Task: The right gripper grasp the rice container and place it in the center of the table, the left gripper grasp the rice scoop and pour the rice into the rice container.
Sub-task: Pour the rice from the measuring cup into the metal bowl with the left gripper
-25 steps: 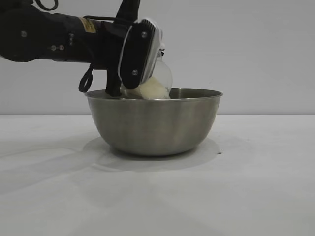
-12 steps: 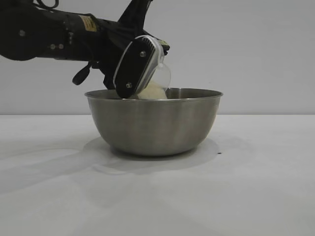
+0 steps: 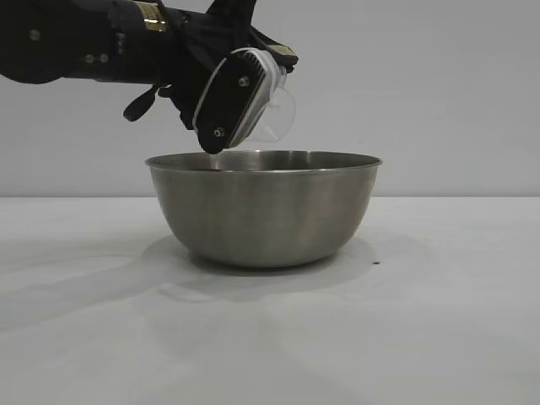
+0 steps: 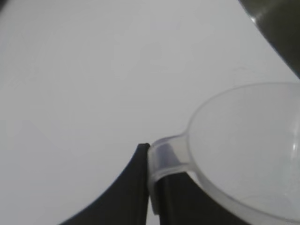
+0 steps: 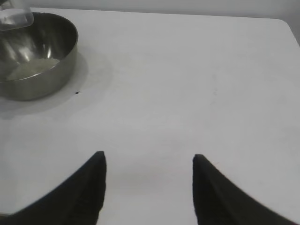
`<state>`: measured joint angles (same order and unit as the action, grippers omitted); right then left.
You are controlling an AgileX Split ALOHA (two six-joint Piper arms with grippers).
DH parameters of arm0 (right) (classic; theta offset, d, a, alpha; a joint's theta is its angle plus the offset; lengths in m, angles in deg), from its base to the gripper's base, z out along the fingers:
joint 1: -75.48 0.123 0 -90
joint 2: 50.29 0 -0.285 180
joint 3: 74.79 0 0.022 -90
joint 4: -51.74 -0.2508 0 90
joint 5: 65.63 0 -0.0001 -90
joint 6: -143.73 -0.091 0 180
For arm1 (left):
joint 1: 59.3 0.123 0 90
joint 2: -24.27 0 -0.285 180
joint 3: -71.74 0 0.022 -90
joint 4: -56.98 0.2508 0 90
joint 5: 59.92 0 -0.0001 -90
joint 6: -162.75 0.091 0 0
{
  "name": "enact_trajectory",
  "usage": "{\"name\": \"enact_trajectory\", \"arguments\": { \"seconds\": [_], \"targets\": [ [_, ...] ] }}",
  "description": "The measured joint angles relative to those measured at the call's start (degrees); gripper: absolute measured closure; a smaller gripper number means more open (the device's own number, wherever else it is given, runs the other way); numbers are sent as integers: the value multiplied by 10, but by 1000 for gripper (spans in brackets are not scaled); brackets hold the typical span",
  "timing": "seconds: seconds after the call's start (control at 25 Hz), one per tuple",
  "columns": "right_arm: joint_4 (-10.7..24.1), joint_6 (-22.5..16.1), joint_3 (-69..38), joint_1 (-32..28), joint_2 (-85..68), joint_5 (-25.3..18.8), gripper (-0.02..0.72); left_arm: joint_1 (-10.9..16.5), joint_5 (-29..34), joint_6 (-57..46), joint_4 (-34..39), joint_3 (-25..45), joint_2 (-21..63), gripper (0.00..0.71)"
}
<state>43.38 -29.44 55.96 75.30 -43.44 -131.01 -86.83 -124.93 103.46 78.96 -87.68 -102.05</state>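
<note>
Exterior view: left claw (image 3: pixel 221 145) clamps rice scoop (image 3: pixel 274 114) handle, partly hiding scoop; right claw (image 5: pixel 147 161) agape, off-frame

Bright, even light; soft shadows under the bowl (image 3: pixel 263 211); the left wrist view is blurred.

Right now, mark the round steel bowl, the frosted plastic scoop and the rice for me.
Round steel bowl (image 3: pixel 266 215): exterior view, front wall.
Frosted plastic scoop (image 3: pixel 277 118): exterior view, cup side.
White rice (image 5: pixel 30 68): right wrist view, pile in bowl.

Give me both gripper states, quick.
Left gripper: shut on the scoop handle, over the bowl.
Right gripper: open, empty, parked away from the bowl.
</note>
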Motion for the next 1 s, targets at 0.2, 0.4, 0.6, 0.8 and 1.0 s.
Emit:
{"name": "enact_trajectory", "arguments": {
  "seconds": [0.2, 0.4, 0.6, 0.8, 1.0],
  "targets": [
    [0, 0, 0, 0, 0, 0, 345, 0, 0, -55, -6, 0, 6, 710],
    [0, 0, 0, 0, 0, 0, 345, 0, 0, -217, -44, 0, 13, 710],
    [0, 0, 0, 0, 0, 0, 345, 0, 0, -373, -81, 0, 21, 710],
    [0, 0, 0, 0, 0, 0, 345, 0, 0, -569, -145, 0, 21, 710],
    [0, 0, 0, 0, 0, 0, 345, 0, 0, -771, -222, 0, 21, 710]
  ]
}}
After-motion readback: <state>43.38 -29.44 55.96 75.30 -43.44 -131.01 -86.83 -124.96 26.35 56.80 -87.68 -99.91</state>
